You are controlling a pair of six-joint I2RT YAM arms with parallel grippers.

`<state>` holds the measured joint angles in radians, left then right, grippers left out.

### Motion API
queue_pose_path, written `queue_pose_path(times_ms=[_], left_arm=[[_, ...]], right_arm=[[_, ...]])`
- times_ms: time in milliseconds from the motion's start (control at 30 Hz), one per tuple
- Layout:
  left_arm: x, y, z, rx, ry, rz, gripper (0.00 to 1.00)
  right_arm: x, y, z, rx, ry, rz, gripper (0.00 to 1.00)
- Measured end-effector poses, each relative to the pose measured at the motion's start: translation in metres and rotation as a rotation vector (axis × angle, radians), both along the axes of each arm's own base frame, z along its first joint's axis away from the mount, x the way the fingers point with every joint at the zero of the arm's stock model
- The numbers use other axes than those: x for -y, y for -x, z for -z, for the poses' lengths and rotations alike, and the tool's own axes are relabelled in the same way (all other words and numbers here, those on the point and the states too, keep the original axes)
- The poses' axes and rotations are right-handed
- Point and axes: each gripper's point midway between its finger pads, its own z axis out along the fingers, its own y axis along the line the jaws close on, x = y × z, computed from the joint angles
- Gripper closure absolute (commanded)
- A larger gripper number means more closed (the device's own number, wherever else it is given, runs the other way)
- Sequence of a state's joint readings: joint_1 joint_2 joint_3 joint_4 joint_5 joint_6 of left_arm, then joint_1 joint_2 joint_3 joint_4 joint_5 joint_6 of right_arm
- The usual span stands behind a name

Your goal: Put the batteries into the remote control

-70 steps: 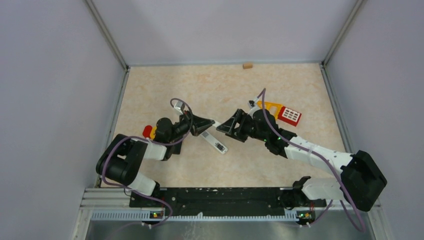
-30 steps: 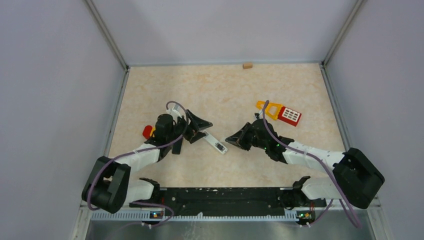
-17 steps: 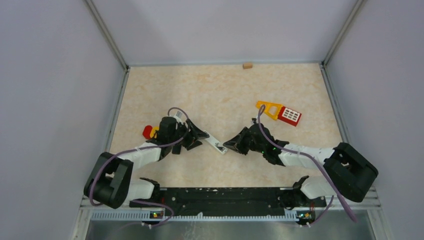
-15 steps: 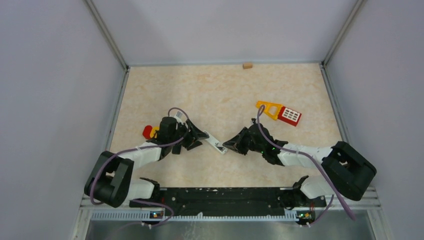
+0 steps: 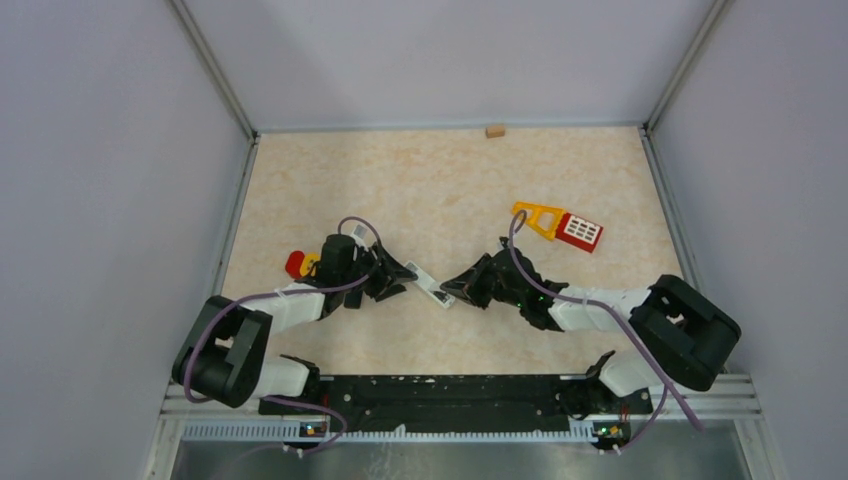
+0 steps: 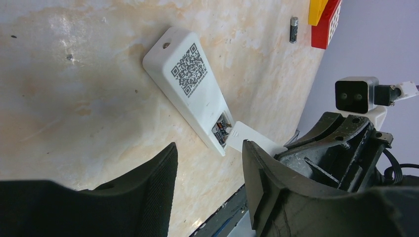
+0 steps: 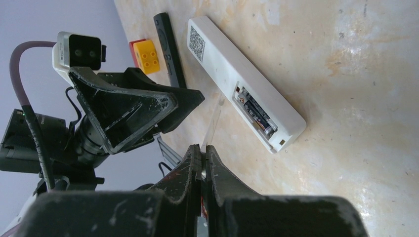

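A white remote control (image 7: 232, 84) lies back-up on the table, its battery compartment open at the near end with batteries (image 7: 257, 114) seated inside. In the left wrist view the remote (image 6: 190, 81) shows a QR code, and a loose battery (image 6: 293, 29) lies farther off. My right gripper (image 7: 203, 148) is shut on the thin white cover (image 7: 213, 123), held on edge close to the compartment end. My left gripper (image 6: 210, 168) stands open by the opposite, QR-code end, nothing between its fingers. From above, the two grippers (image 5: 403, 276) (image 5: 448, 287) flank the remote (image 5: 430, 286).
A black remote (image 7: 168, 47) and a red and yellow block (image 7: 146, 57) lie beyond the white remote, by the left arm. A red and yellow toy (image 5: 562, 226) sits at the right. A small wooden block (image 5: 494, 130) rests at the back wall.
My right gripper has closed on the cover and moved down to the remote's open end. My left gripper has opened its jaws and shifted slightly toward the remote.
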<state>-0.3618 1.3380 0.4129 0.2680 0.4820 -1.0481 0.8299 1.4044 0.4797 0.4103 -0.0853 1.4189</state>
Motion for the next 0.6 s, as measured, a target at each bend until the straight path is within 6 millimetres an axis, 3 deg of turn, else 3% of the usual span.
queue_pose_path(times_ms=[600], left_arm=[[0.000, 0.001, 0.002, -0.005, -0.001, 0.001, 0.47]], right_arm=[[0.001, -0.003, 0.013, -0.023, 0.020, 0.023, 1.00]])
